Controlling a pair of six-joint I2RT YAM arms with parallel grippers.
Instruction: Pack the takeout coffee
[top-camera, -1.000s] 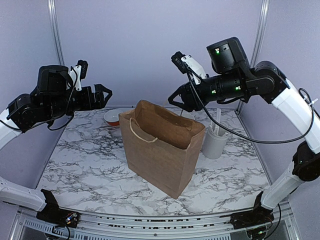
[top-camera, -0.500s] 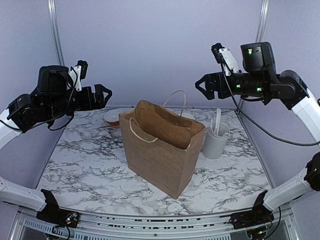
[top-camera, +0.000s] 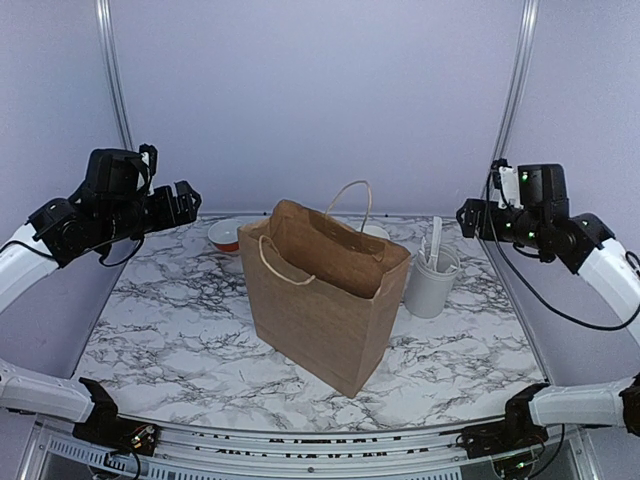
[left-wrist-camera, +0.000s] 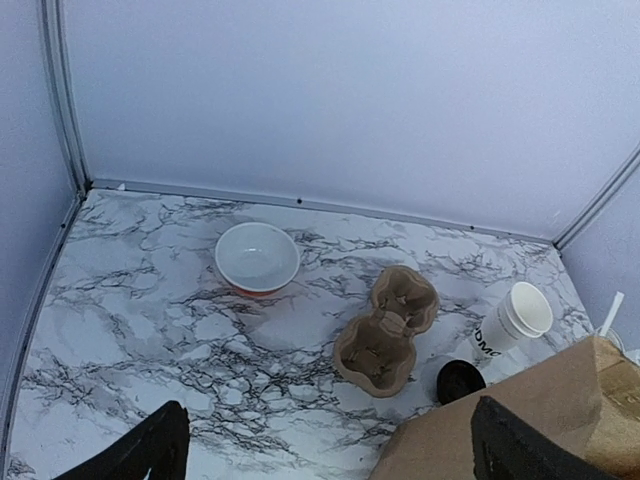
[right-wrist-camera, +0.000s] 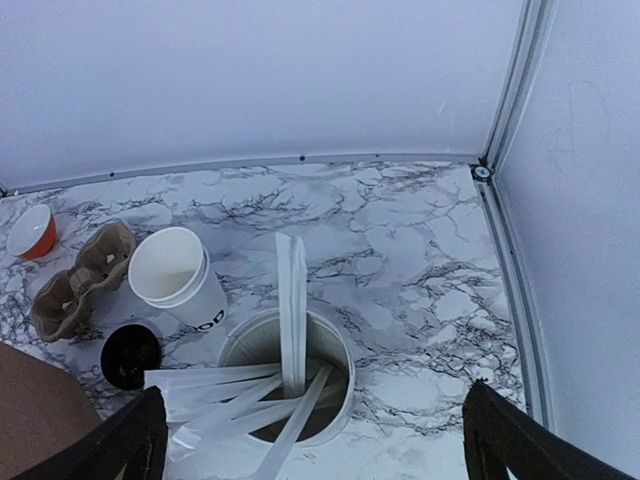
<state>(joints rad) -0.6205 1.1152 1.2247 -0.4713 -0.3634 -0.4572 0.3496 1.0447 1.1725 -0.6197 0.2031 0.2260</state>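
Observation:
A brown paper bag (top-camera: 320, 300) stands open in the middle of the marble table (top-camera: 170, 330), its far handle sticking up. Behind it a round black lid (left-wrist-camera: 460, 381) (right-wrist-camera: 130, 356) shows from above. It may be the takeout coffee, but I cannot tell whether a cup stands under it. My left gripper (top-camera: 185, 200) (left-wrist-camera: 325, 440) hangs open high over the table's left side. At the right edge my right gripper (top-camera: 470, 215) (right-wrist-camera: 315, 420) is open above the utensil holder. Neither holds anything.
Stacked lidless white cups (left-wrist-camera: 515, 320) (right-wrist-camera: 170, 270) stand next to the lid. A cardboard cup carrier (left-wrist-camera: 385, 335) (right-wrist-camera: 80, 280) and an orange bowl (top-camera: 225, 235) (left-wrist-camera: 257, 257) lie behind the bag. A white cylinder (top-camera: 432, 285) (right-wrist-camera: 345, 370) holds wrapped utensils at the right.
My right gripper has drawn back from over the bag's far side to the right and opened wide. The bag's far handle now stands up. The left arm pulled back a little leftward.

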